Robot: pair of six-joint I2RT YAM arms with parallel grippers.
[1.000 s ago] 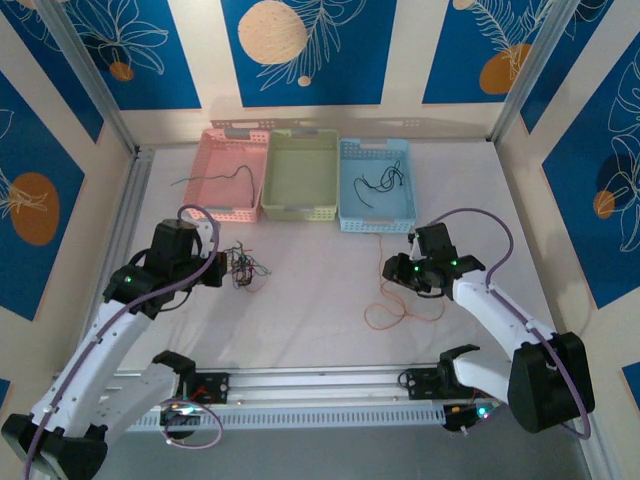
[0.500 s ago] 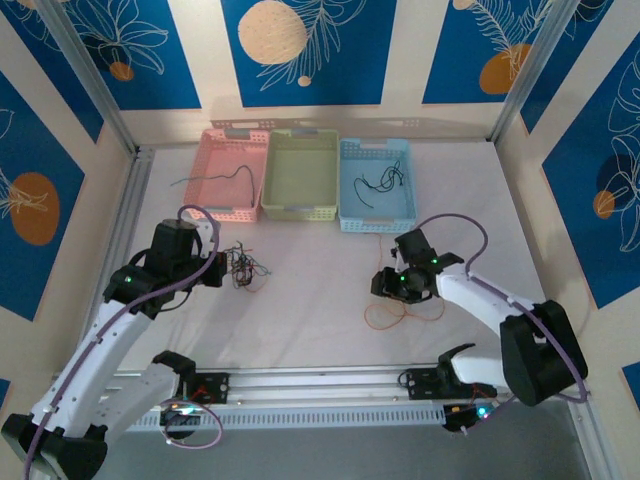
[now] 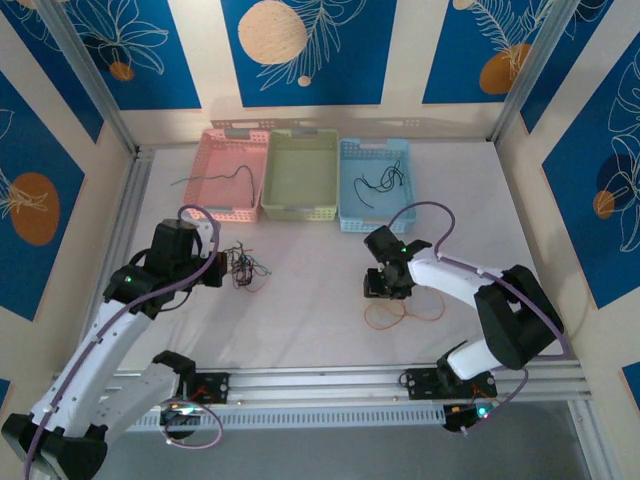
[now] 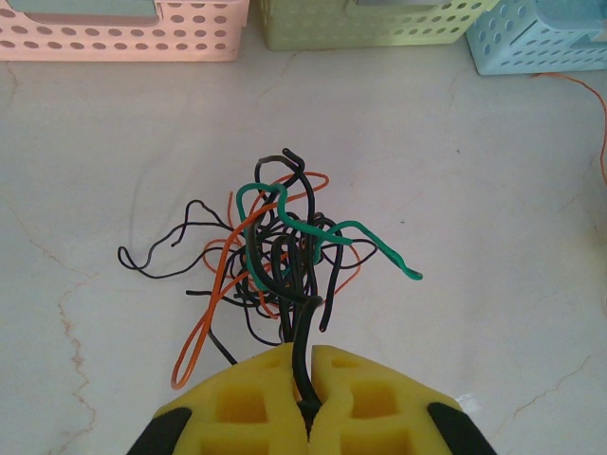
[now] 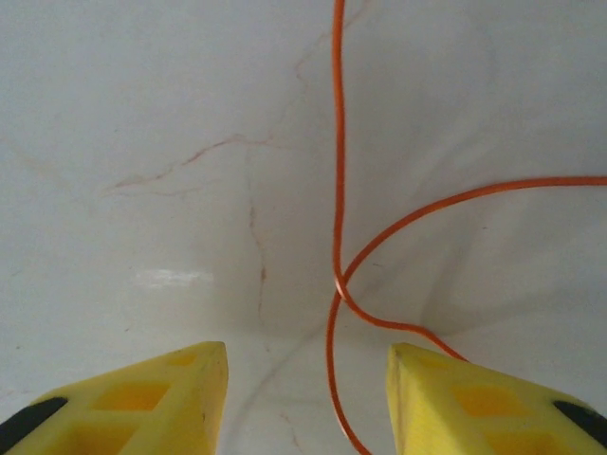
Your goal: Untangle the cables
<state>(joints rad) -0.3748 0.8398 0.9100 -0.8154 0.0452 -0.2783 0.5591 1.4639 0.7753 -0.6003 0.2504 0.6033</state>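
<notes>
A knot of cables (image 4: 275,246) in black, orange and green lies on the white table. My left gripper (image 4: 308,365) is shut on a thick black cable (image 4: 303,341) that comes out of the knot's near side. From above, the left gripper (image 3: 222,268) is at the left edge of that knot (image 3: 243,268). A separate orange cable (image 3: 400,312) lies looped at centre right. My right gripper (image 3: 383,288) hovers over the loop's top, open. The orange cable (image 5: 337,190) crosses itself on the table between the yellow fingertips (image 5: 199,370) without touching them.
Three baskets stand in a row at the back: pink (image 3: 225,212), green (image 3: 298,212) and blue (image 3: 375,222). A dark wire (image 3: 240,172) lies in the pink one and black wires (image 3: 382,182) in the blue one. The cage frame runs along both sides.
My right arm has lowered and turned its gripper over the top of the orange cable's loop. The left arm and the knot have not moved.
</notes>
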